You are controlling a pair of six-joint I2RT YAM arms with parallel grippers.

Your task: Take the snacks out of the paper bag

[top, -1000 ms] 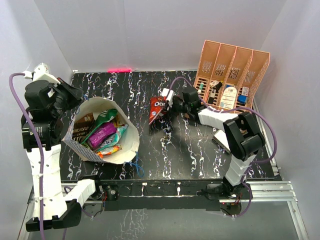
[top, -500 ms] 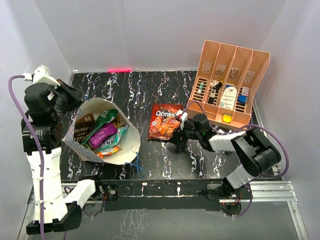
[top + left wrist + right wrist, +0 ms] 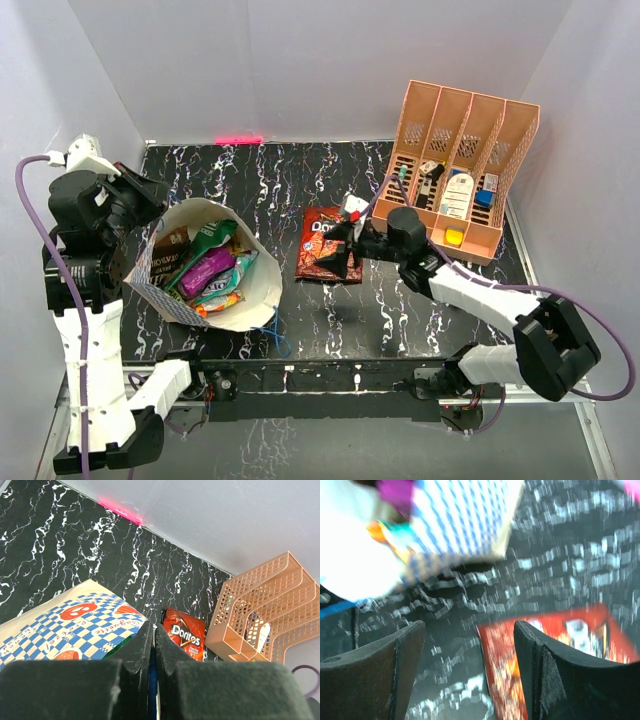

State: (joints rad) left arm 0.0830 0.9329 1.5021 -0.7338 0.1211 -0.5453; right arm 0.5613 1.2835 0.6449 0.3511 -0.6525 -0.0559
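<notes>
The paper bag (image 3: pixel 256 287) stands open at the table's left, blue-checked outside (image 3: pixel 60 630). Inside it lie several snacks, among them a purple packet (image 3: pixel 205 268) and a green one (image 3: pixel 211 238). My left gripper (image 3: pixel 150 197) is above the bag's far left rim, its jaws (image 3: pixel 153 630) shut on nothing. A red-brown chip bag (image 3: pixel 316 262) lies flat on the table right of the paper bag. My right gripper (image 3: pixel 341 252) hovers over it, open and empty (image 3: pixel 470 645), with the chip bag (image 3: pixel 560 640) below its right finger.
A salmon-orange slotted rack (image 3: pixel 460 125) holding small bottles and a yellow block stands at the back right, also in the left wrist view (image 3: pixel 260 610). A blue cord loop (image 3: pixel 272 335) hangs off the bag's near side. White walls close in the table.
My right gripper carried the chip bag down from mid-air, opened and let it go flat on the table, then rose above it. The left arm has stayed still.
</notes>
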